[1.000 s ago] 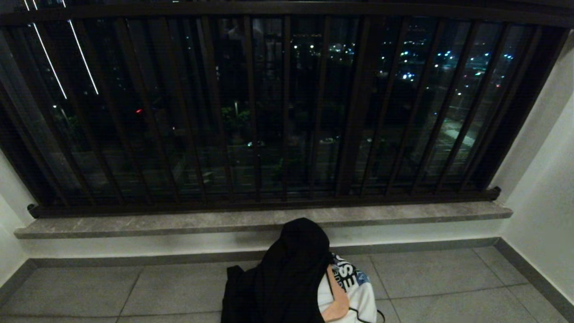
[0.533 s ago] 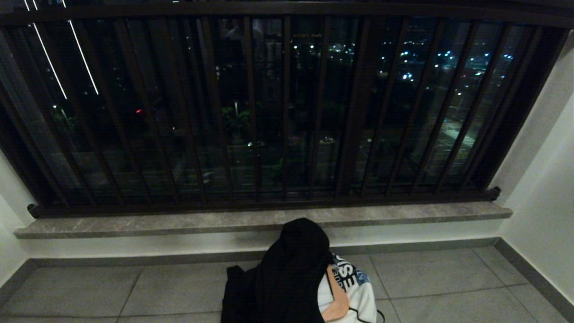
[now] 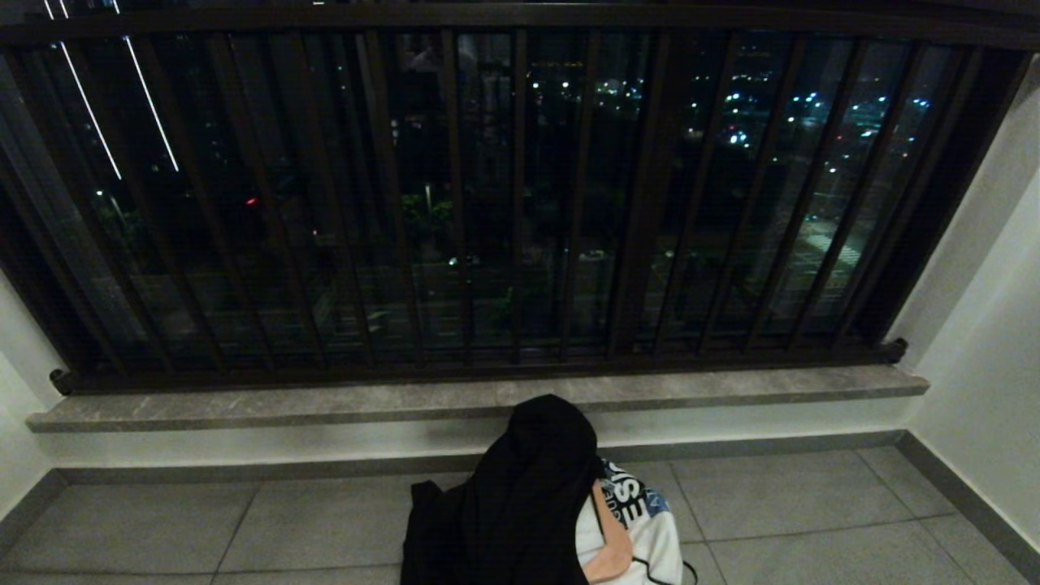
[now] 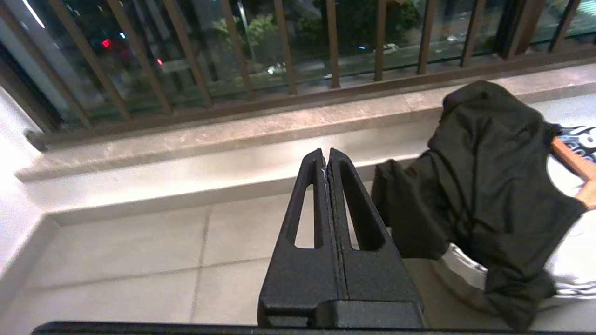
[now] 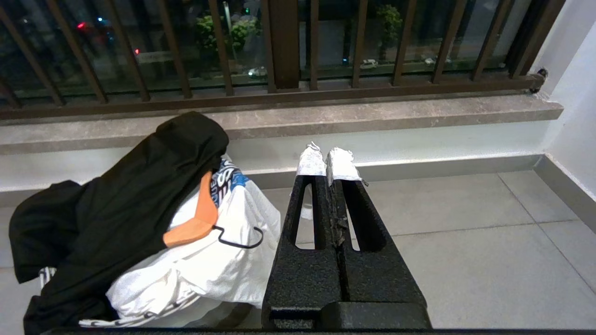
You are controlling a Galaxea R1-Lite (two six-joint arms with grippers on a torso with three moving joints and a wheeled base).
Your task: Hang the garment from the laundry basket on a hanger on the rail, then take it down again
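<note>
Clothing pile: black garment [image 3: 520,504] draped over white garment [image 3: 638,528] on laundry basket; left gripper [image 4: 327,156] and right gripper [image 5: 329,158] clenched, empty.

Black garment [image 3: 520,496] draped over white printed garment [image 3: 642,528], heaped bottom centre of head view; basket hidden.
</note>
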